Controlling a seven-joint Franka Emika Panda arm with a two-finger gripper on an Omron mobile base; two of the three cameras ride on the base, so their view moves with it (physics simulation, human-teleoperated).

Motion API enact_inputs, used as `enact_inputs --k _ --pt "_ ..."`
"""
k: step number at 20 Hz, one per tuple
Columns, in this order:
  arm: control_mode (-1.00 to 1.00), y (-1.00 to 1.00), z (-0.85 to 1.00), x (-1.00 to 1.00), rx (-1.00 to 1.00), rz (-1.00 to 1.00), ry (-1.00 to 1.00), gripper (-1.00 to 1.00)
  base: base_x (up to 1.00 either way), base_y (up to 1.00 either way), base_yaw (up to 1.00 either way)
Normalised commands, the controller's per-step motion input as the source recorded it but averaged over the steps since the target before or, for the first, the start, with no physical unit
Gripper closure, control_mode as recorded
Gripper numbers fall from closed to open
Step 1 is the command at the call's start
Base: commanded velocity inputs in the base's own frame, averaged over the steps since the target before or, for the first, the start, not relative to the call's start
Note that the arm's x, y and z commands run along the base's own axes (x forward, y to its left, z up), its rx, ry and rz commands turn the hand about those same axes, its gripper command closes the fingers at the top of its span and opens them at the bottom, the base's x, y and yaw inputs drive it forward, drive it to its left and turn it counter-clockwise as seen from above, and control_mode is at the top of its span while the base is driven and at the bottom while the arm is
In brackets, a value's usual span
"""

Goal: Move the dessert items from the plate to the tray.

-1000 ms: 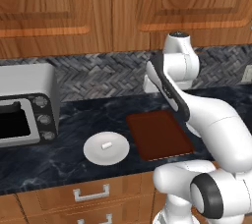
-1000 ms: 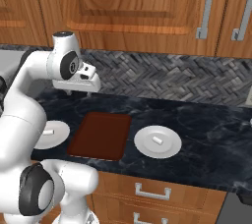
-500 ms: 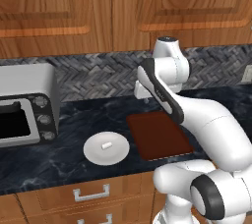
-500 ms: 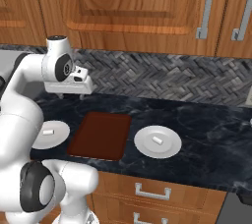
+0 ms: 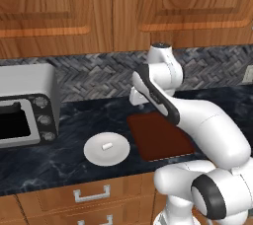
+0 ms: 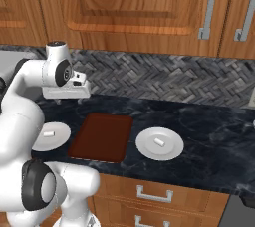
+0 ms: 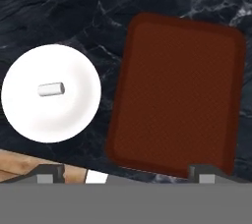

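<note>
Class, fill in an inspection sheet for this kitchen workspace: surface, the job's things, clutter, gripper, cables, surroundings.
Surface: dark marbled counter.
Job's things: white dessert piece lies on the plate; tray beside it, apart, bare.
Clutter: second plate holding a small white piece, on the tray's other side.
Gripper: gripper high above the counter, holding nothing; open.
Cables: nothing seen.
Surroundings: toaster oven, wooden cabinets, drawers.

You have two white plates on tabletop: one left of tray, one right of it. One dessert piece per plate, two total: first, second. One reddish-brown tray. One toaster oven. One robot arm.
</note>
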Motion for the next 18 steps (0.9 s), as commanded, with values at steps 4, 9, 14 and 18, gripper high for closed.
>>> enact_inputs --k 4,9,14,18 --pt "-1.00 0.31 -0.24 0.12 0.00 0.04 0.02 -1.00 0.00 0.00 0.00" --pt "-1.00 0.43 -0.26 0.03 0.00 0.05 0.03 -1.00 0.00 0.00 0.00" --pt "-1.00 0.20 -0.27 0.02 0.00 0.12 0.02 -1.00 0.00 0.00 0.00" --pt "-1.00 0.14 -0.18 0.04 0.00 0.15 0.02 -1.00 0.00 0.00 0.00"
